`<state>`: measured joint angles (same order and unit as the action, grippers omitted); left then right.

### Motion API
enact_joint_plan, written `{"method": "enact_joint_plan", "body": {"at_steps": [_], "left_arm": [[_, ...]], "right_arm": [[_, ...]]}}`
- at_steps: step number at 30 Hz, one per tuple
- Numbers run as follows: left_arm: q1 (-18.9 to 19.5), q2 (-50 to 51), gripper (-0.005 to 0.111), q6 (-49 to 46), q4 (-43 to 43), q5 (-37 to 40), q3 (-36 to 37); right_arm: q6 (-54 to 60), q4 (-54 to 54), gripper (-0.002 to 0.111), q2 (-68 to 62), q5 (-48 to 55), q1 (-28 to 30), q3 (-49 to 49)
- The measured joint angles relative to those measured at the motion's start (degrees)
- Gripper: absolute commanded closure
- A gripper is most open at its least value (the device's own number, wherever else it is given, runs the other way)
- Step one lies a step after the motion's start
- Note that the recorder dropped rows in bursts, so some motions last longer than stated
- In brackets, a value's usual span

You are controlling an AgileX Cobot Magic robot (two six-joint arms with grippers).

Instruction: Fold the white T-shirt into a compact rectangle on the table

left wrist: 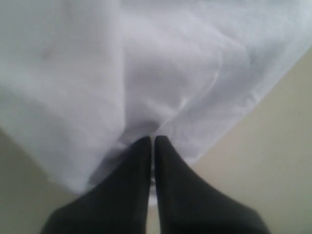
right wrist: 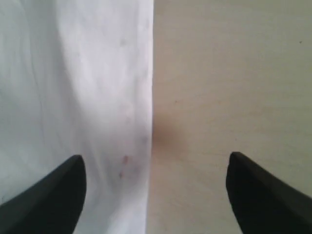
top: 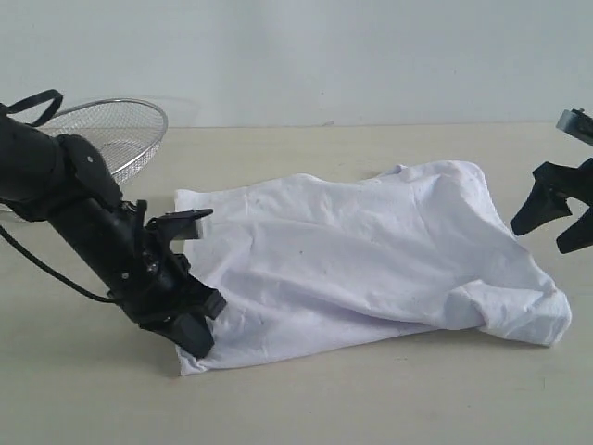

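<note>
The white T-shirt (top: 371,250) lies crumpled and partly doubled over on the pale table (top: 371,399), with no lettering showing. My left gripper (top: 197,339) is at the shirt's near left corner. In the left wrist view its fingers (left wrist: 152,141) are pressed together with the white T-shirt cloth (left wrist: 146,63) pinched at the tips and creases running toward them. My right gripper (top: 556,221) hovers open just off the shirt's right side. In the right wrist view it (right wrist: 156,165) straddles the shirt's edge (right wrist: 73,73) and the bare table (right wrist: 234,73), holding nothing.
A silver wire-mesh basket (top: 120,130) stands at the back left, behind the left arm. Bare tabletop runs in front of the shirt and behind it up to the pale wall.
</note>
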<state>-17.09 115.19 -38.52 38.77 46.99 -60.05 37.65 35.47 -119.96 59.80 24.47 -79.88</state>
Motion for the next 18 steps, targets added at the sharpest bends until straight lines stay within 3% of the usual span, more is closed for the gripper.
{"method": "enact_joint_plan", "body": {"at_steps": [4, 18], "left_arm": [[2.37, 0.00, 0.102, -0.76, -0.80, 0.59, -1.21], [2.37, 0.00, 0.102, -3.07, -0.40, 0.59, -1.78]], "right_arm": [[0.00, 0.00, 0.034, -0.31, -0.41, -0.83, 0.00], [-0.19, 0.10, 0.034, -0.83, -4.62, -8.45, 0.00]]}}
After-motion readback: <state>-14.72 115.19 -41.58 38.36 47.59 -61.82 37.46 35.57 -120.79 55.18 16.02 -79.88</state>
